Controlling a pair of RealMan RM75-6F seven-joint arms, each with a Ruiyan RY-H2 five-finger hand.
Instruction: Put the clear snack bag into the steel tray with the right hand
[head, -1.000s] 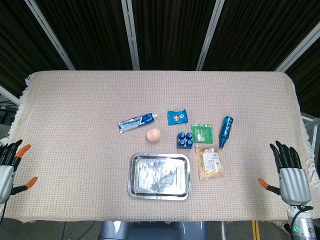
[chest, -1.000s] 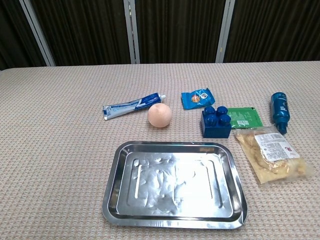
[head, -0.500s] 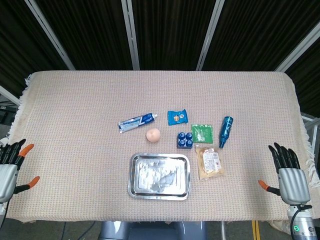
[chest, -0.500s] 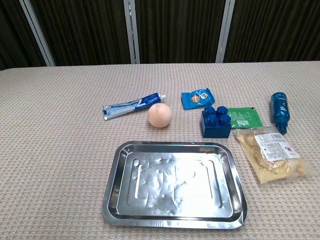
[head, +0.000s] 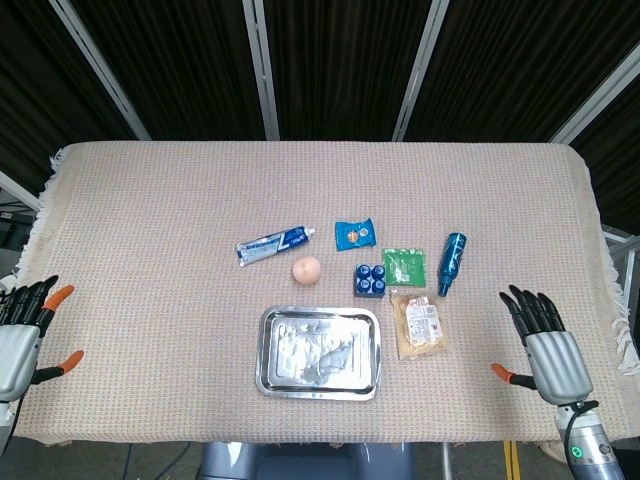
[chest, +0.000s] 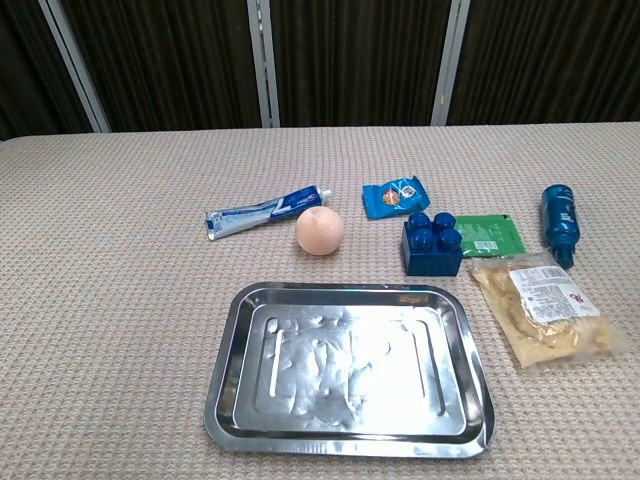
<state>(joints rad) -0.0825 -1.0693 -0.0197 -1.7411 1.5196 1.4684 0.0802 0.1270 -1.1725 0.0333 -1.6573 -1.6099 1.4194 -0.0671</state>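
Note:
The clear snack bag (head: 421, 324) (chest: 543, 309), with pale snacks and a red-and-white label, lies flat on the cloth just right of the steel tray (head: 319, 352) (chest: 350, 370). The tray holds nothing. My right hand (head: 541, 351) hovers at the table's front right, fingers spread, well to the right of the bag and holding nothing. Over the front left edge my left hand (head: 28, 330) is also spread and holds nothing. Neither hand shows in the chest view.
Behind the tray lie a toothpaste tube (head: 275, 243), a peach-coloured ball (head: 306, 268), a blue snack packet (head: 354, 233), a blue toy block (head: 370, 280), a green sachet (head: 404, 266) and a blue bottle (head: 452, 262). The block and sachet sit just behind the bag.
My right hand has moved left and a little forward, toward the snack bag. The left hand has shifted slightly inward. The objects have not moved.

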